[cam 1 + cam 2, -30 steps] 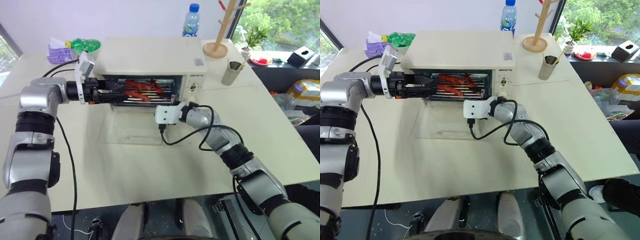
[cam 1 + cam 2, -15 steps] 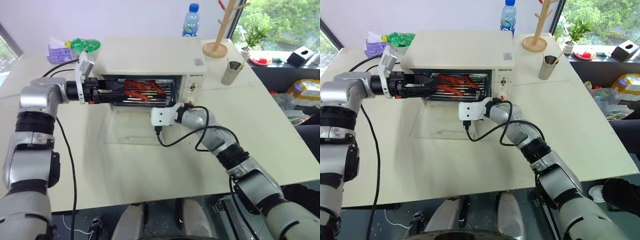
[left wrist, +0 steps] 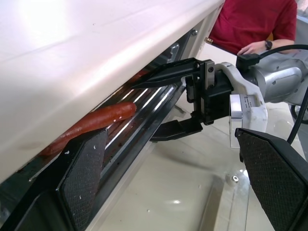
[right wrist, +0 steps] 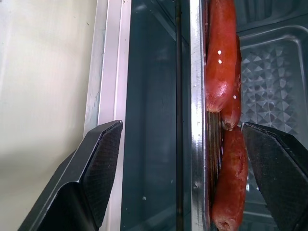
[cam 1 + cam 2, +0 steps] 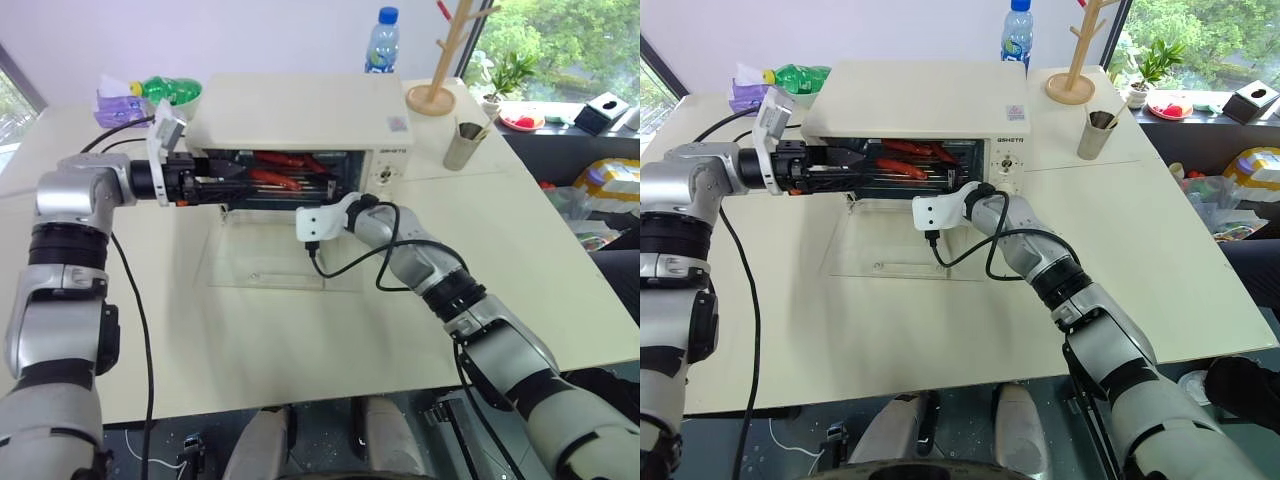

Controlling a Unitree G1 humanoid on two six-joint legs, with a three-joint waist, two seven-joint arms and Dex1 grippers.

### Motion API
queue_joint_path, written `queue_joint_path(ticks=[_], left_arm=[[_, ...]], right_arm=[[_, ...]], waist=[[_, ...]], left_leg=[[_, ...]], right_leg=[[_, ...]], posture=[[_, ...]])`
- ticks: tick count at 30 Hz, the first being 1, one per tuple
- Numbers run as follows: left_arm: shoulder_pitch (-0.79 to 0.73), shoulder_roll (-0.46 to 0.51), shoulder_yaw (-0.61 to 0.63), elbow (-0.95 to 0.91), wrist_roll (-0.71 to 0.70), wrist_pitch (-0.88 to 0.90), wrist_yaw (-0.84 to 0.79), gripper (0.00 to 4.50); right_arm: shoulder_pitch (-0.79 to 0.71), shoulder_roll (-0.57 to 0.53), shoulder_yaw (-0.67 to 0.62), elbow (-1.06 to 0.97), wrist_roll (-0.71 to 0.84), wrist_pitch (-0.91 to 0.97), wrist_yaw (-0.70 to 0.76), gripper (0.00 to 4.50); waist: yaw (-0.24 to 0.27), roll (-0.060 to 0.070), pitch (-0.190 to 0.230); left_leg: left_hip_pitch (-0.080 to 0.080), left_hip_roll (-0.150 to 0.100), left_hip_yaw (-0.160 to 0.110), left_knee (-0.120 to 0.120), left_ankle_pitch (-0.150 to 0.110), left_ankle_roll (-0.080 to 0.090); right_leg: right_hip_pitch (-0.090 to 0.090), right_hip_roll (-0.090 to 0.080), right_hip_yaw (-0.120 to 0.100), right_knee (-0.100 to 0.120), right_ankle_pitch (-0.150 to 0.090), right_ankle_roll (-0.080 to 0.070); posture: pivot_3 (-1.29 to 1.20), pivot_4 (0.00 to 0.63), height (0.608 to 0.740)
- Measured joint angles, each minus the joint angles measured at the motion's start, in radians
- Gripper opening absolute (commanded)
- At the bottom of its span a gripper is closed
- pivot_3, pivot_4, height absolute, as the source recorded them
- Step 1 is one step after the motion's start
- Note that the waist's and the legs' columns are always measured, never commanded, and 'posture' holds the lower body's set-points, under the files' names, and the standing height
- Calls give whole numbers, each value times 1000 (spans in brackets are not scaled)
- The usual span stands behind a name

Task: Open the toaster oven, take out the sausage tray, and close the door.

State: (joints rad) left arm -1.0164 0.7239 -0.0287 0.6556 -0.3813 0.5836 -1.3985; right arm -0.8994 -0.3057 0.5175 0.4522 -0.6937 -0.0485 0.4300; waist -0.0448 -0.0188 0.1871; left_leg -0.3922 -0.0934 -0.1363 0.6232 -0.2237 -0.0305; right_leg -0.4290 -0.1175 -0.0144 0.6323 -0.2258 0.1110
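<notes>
Right claw (image 3: 180, 103): spread wide, empty, at the sausage tray (image 4: 202, 144) rim (contact unclear). Left claw (image 5: 235, 180): wide, empty, inside the toaster oven (image 5: 300, 120) mouth.

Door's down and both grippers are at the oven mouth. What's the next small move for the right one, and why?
Probably ease the right gripper forward and close on the tray's front rim. Its jaws stand open, straddling that rim with the sausages just behind, and nothing is gripped yet. The door lies flat open.
</notes>
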Motion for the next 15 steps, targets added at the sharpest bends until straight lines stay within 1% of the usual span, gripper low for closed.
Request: queue_joint_path(ticks=[3, 10, 15], left_arm=[[3, 0, 5, -4, 0, 0, 1, 4500], [5, 0, 7, -7, 1, 0, 2, 4500], [5, -3, 7, -7, 1, -3, 3, 4500]], right_arm=[[7, -16, 14, -63, -38, 60, 51, 4025], [69, -20, 19, -253, -50, 150, 161, 4025], [64, -8, 19, -236, -51, 164, 160, 4025]], waist=[[0, 0, 0], [0, 0, 0], [0, 0, 0]], left_leg=[[0, 0, 0, 0, 0, 0], [0, 0, 0, 0, 0, 0], [0, 0, 0, 0, 0, 0]], right_leg=[[0, 0, 0, 0, 0, 0], [0, 0, 0, 0, 0, 0], [0, 0, 0, 0, 0, 0]], posture=[[0, 150, 739], [0, 150, 739], [0, 150, 739]])
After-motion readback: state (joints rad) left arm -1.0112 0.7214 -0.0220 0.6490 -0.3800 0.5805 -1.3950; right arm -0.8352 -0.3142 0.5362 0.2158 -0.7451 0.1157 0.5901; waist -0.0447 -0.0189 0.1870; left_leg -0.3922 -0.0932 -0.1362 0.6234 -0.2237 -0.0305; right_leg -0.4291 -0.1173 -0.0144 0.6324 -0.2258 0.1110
